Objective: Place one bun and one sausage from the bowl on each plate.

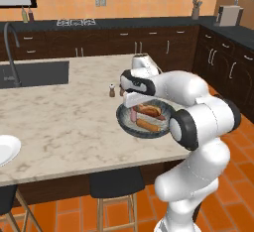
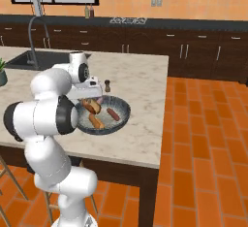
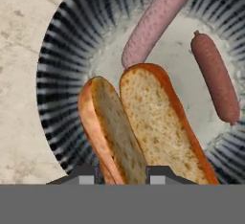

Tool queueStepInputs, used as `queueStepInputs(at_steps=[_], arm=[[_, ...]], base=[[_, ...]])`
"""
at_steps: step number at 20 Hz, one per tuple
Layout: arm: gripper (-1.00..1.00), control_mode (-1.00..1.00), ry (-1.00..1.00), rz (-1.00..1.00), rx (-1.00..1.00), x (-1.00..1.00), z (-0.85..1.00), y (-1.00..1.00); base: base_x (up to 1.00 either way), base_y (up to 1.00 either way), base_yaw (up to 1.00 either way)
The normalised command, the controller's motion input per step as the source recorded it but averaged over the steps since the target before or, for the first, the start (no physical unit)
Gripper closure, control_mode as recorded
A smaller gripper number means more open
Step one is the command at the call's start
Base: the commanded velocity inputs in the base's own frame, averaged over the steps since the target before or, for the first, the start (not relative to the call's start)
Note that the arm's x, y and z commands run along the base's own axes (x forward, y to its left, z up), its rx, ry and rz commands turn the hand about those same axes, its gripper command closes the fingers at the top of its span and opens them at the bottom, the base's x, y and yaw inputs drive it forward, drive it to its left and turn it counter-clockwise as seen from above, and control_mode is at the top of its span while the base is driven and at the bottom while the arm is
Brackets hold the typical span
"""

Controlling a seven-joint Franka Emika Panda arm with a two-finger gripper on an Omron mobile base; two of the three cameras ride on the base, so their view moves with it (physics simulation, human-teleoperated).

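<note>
Pepper shaker (image 1: 112, 91) on island; sink (image 1: 34, 73); stool (image 1: 115, 182).

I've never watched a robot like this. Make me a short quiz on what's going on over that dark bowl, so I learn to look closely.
1. True or false: the tool is closed on a bun in the bowl.
2. How many sausages lie in the bowl: A) one, B) two, C) three?
3. Fill in: the white plate on the counter's left edge holds ____ food.

Key:
1. True; its tips flank the split bun's left half.
2. B: a pale pink sausage and a dark red-brown sausage.
3. No; its visible part is bare.
</note>
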Motion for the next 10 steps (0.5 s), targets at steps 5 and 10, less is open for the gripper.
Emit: queueStepInputs(at_steps=[5, 10], arm=[[1.00, -1.00, 0.01, 0.01, -0.01, -1.00, 0.62, 0.04], [1.00, -1.00, 0.05, 0.00, -0.04, -0.65, 0.12, -0.10]], base=[[0.00, 0.00, 0.00], [0.00, 0.00, 0.00]])
